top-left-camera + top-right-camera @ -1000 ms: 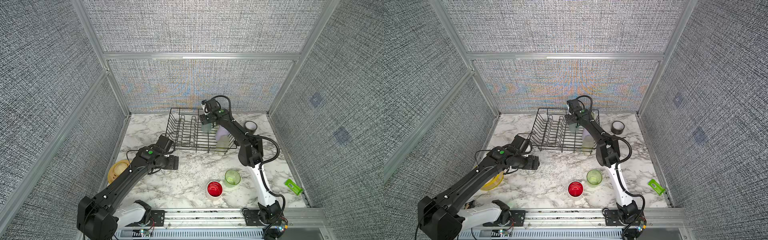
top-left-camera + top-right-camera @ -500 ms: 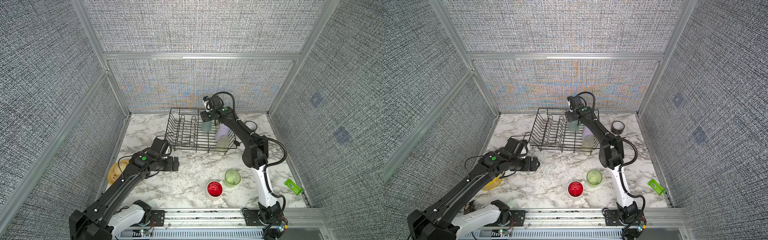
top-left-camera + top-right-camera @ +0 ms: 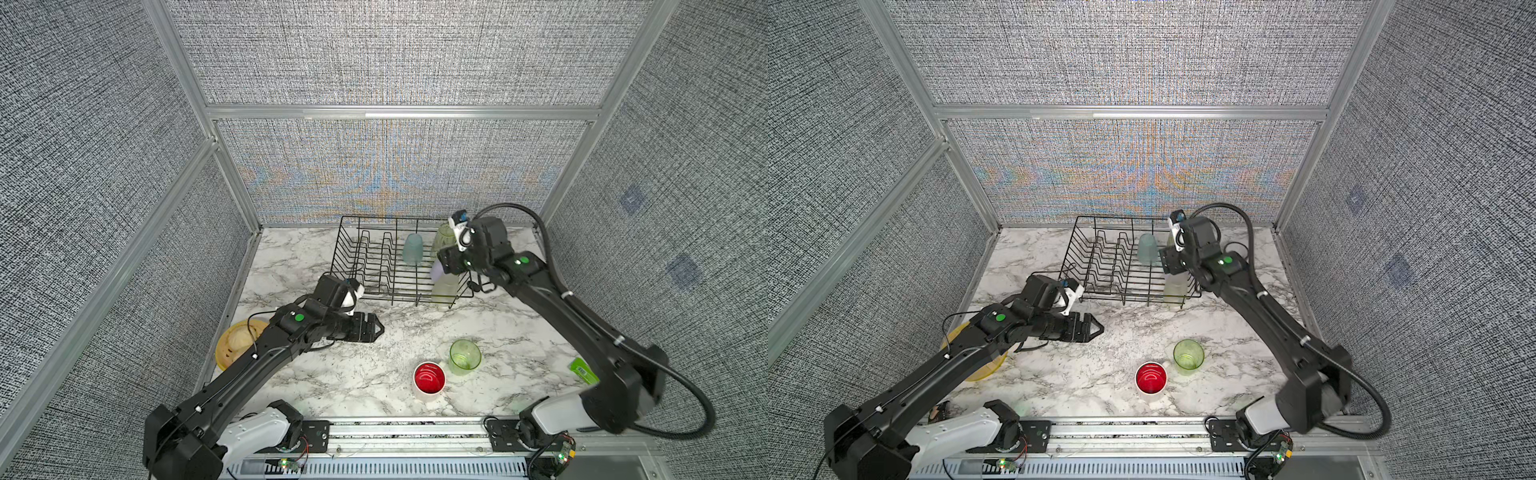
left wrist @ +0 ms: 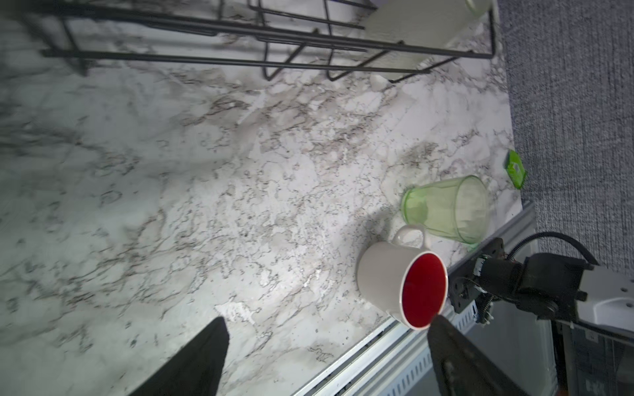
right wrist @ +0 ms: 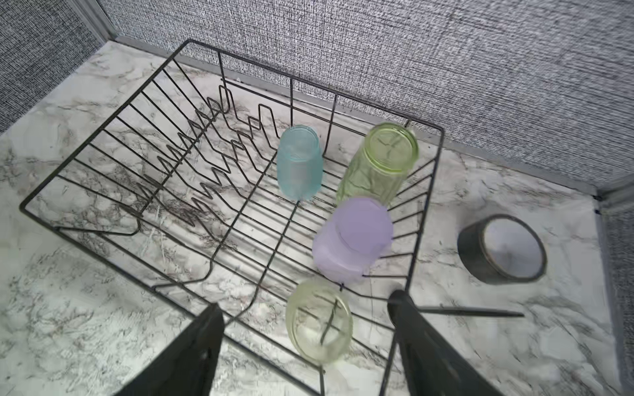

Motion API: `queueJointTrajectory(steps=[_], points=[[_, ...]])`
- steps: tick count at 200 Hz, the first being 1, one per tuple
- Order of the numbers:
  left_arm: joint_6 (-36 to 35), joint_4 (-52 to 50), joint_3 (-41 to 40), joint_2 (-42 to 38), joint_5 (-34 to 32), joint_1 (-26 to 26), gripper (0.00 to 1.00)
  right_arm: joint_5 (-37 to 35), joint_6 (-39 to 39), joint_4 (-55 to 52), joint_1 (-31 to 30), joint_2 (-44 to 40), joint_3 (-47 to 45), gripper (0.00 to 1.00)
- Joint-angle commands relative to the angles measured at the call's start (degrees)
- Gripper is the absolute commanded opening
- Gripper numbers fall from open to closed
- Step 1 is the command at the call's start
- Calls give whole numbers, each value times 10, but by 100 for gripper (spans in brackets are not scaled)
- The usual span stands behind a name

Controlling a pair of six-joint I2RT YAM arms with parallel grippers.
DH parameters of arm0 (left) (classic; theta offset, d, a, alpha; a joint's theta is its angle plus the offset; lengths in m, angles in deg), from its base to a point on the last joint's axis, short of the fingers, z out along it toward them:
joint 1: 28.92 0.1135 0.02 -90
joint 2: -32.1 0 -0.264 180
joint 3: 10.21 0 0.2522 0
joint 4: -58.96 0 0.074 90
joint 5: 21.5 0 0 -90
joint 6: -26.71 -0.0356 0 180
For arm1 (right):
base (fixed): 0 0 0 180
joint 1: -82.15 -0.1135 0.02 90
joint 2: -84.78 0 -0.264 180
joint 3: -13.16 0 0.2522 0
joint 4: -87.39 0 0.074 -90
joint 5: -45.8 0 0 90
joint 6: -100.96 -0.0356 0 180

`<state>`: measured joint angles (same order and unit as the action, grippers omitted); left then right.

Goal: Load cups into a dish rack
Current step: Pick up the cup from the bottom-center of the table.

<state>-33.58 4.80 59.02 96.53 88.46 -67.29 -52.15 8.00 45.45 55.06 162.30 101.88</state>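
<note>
The black wire dish rack point(image 3: 345, 245) point(image 5: 103, 124) stands at the back. Upside down in its right half are a teal cup point(image 3: 412, 249) point(image 5: 299, 164), a tall green cup point(image 5: 377, 168), a lilac cup point(image 5: 353, 236) and a pale yellow-green cup point(image 5: 319, 322). My right gripper point(image 5: 305, 303) point(image 3: 446, 264) hangs open above the pale cup and holds nothing. A short green cup point(image 3: 464, 356) point(image 4: 446, 209) and a white cup with a red inside point(image 3: 429, 378) point(image 4: 387, 281) stand upright near the front. My left gripper point(image 3: 376, 328) point(image 4: 327, 324) is open and empty, left of those two.
A yellow plate point(image 3: 237, 345) lies at the left edge under my left arm. A black tape roll point(image 5: 501, 250) sits right of the rack. A small green packet point(image 3: 584, 371) lies at the right edge. A metal rail point(image 3: 395, 428) runs along the front.
My right gripper has drawn away from the teal cup toward the rack's right front corner, its jaws wider. My left gripper has shifted a little to the right.
</note>
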Motion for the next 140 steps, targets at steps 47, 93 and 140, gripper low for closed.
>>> queueJointTrajectory(steps=[47,93,140], points=[[-11,11,16,69,-39,-136,86,-193,-130,-15,39,-295,-319,99],[-16,13,43,153,-36,-206,86,-130,-179,-3,54,-432,-447,99],[8,67,14,198,15,-212,83,-100,-220,24,57,-465,-491,99]])
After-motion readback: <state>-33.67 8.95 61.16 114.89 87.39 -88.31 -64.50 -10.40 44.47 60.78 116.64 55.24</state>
